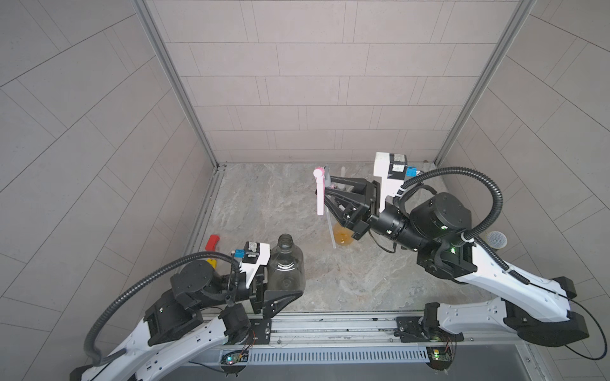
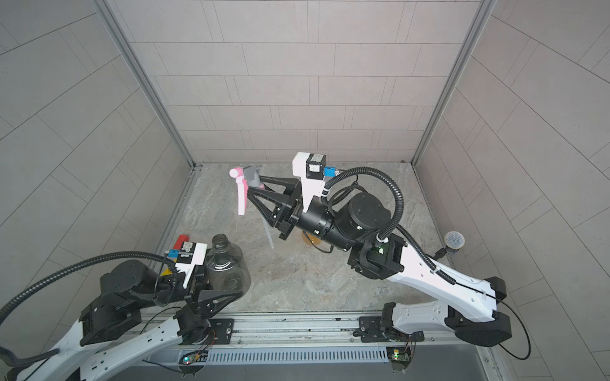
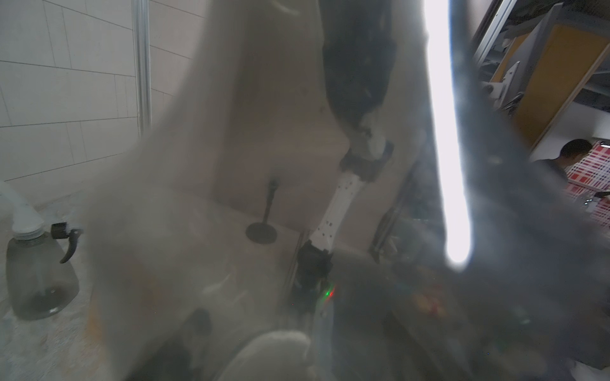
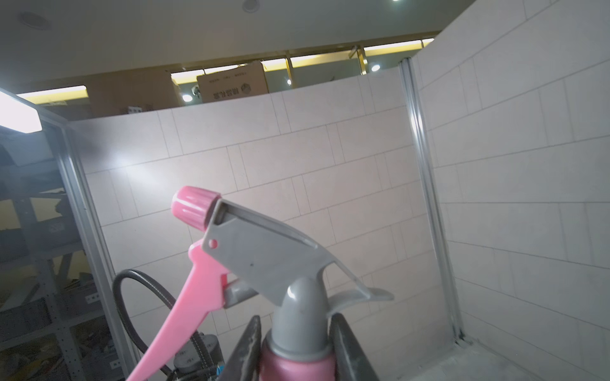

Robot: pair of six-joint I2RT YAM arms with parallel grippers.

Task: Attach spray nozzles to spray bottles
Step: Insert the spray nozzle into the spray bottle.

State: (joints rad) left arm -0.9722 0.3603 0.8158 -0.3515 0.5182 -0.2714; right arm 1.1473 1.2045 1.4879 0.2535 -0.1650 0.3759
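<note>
Two claws are working. My right claw [image 1: 327,190] is clamping the pink-and-grey spray nozzle [image 4: 264,250] at its collar, with its dip tube [image 1: 331,231] trailing toward 6 o'clock in both top views. My left claw [image 1: 290,278] is gripping a smoky grey spray bottle [image 1: 285,264], open neck pointing to 12 o'clock. That neck is lying at roughly 7 o'clock from the nozzle, well apart. The tube tip is hanging to the left of the orange bottle [image 1: 343,238], which is standing on the marbled desk [image 1: 264,204]. Tiled walls are enclosing the desk. In my judgement, tube and neck are needing alignment next.
</note>
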